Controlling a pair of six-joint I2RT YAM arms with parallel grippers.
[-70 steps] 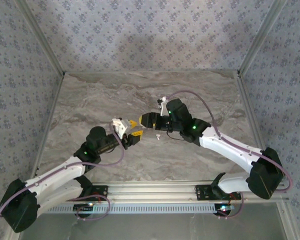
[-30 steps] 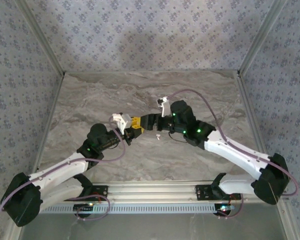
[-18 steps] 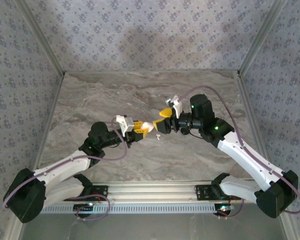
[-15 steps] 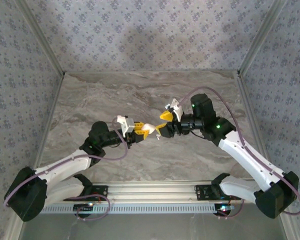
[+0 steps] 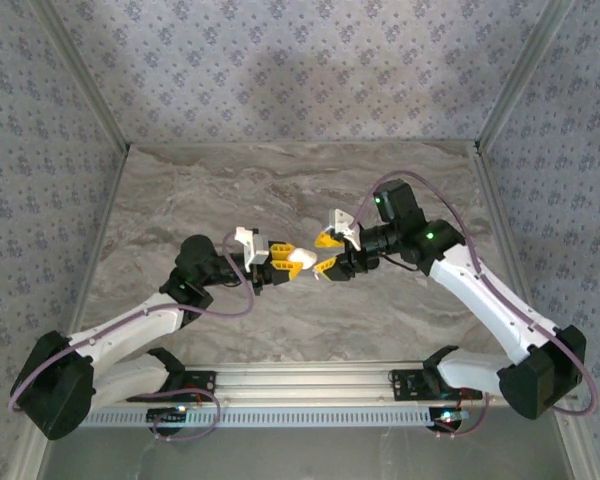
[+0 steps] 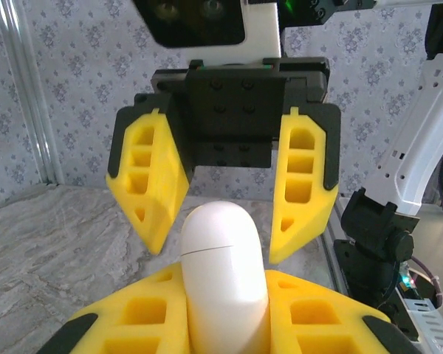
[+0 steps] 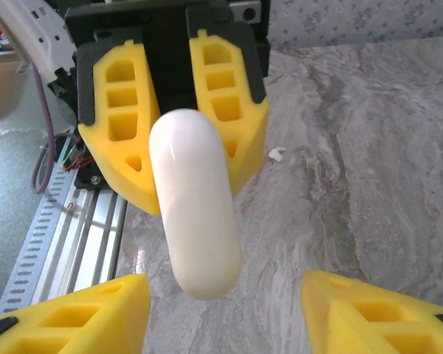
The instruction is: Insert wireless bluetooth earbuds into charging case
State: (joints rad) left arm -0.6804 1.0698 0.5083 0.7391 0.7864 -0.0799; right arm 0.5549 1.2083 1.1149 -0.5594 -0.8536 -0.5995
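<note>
The charging case is a glossy white pebble with its lid seam closed, held off the table. My left gripper is shut on its lower half, and from above that gripper points right with the case sticking out. My right gripper faces it, open. In the left wrist view its yellow fingers straddle the case's lid end with a gap on each side. In the right wrist view the case hangs just in front of my right gripper. One small white earbud lies on the marble behind.
The grey marble table is walled by patterned panels on three sides. An aluminium rail with the arm bases runs along the near edge.
The right arm swung out and turned its gripper to face the left one, and its jaws stayed open. The left gripper carried the case slightly right.
</note>
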